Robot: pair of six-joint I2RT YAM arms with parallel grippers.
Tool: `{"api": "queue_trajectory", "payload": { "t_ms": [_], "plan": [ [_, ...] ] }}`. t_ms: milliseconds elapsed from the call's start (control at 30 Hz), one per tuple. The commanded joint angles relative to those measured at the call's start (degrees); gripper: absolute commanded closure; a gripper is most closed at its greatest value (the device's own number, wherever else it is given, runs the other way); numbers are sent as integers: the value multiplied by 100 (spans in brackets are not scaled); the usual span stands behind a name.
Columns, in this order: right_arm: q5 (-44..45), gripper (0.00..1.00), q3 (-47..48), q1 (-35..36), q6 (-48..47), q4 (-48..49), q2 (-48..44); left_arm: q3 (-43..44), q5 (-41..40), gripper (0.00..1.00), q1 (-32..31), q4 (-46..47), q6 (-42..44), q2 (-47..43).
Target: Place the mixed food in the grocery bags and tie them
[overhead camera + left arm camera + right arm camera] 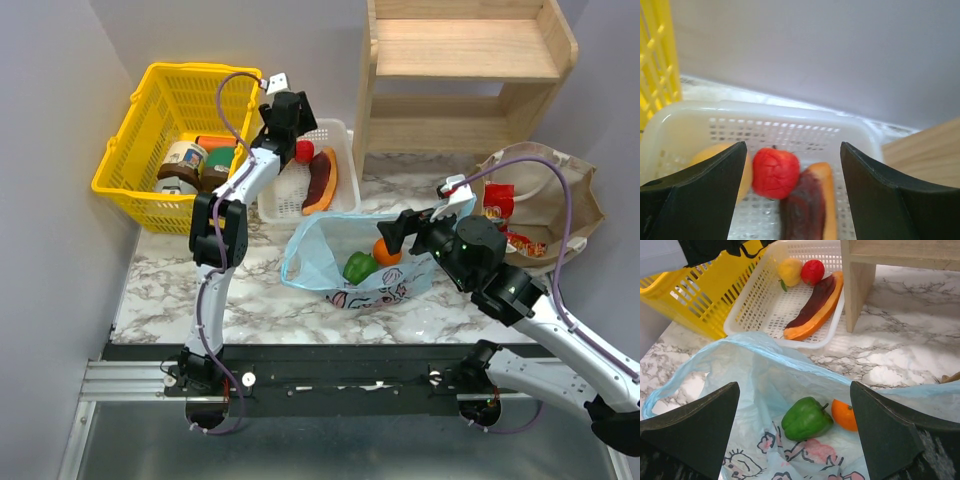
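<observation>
Lettering on the jar labels [183, 158] in the yellow plastic mesh basket [140, 190] is too small to read. Under the right pincer [794, 387], spread wide and empty, the thin light-blue cartoon-printed plastic bag [760, 372] holds a green pepper [806, 419] and a small orange fruit [844, 415]. Ahead of the released left pincer [792, 147], the white slotted tray [790, 122] holds a red round fruit [775, 173], a yellow round fruit [790, 270] and a long purple-and-orange wedge [815, 307].

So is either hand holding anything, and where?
Nothing is held. The left hand is open over the red fruit in the tray; the right hand is open over the blue bag.
</observation>
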Motion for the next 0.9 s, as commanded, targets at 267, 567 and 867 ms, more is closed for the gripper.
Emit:
{"api": "queue_trajectory", "payload": {
  "t_ms": [267, 567, 867],
  "plan": [
    [-32, 0, 67, 3, -13, 1, 107, 1094, -533, 7, 133, -2015, 820, 991],
    [-76, 0, 94, 3, 14, 1, 213, 569, -884, 4, 133, -1814, 1022, 816],
    [-6, 0, 68, -6, 5, -8, 134, 911, -657, 5, 169, -2148, 1067, 1140]
  ]
}}
